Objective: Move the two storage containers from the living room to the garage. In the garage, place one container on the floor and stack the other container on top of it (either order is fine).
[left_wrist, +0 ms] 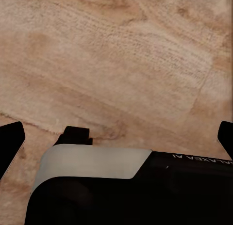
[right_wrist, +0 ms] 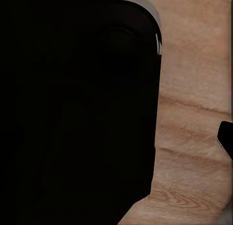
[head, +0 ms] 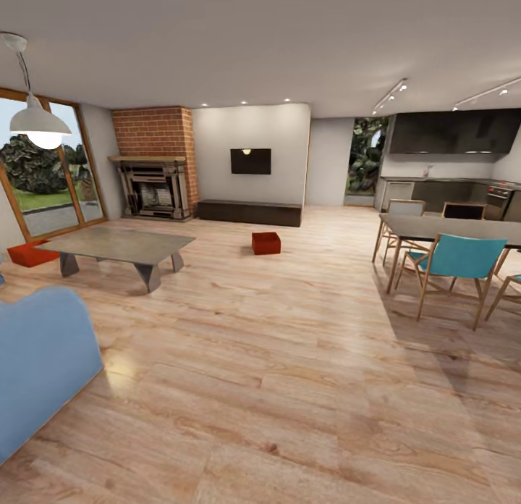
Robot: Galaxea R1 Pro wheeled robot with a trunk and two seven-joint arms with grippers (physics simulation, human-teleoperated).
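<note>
1. In the head view, one storage container [head: 266, 242] sits on the wood-plank floor [head: 289, 388] in the centre of the frame, in front of the long dark cabinet [head: 250, 212] and below the wall TV [head: 250, 161].
2. The other storage container [head: 32, 254] lies at the left edge of the frame, just behind the grey low table [head: 119, 245] and partly hidden by it.
3. A brick fireplace [head: 155, 172] stands at upper left, and the blue sofa [head: 40, 359] fills the lower left corner.
4. At right stand a dining table [head: 449, 229] and a teal chair [head: 456, 261].
5. In the left wrist view, the left gripper [left_wrist: 119, 137] has its dark fingertips [left_wrist: 10, 140] at opposite edges of the frame, spread wide with only floor planks between them.
6. In the right wrist view, a dark robot body [right_wrist: 77, 113] blocks most of the frame; one fingertip of the right gripper [right_wrist: 226, 140] seems to show at the right edge, so I cannot tell how far it is spread.
</note>
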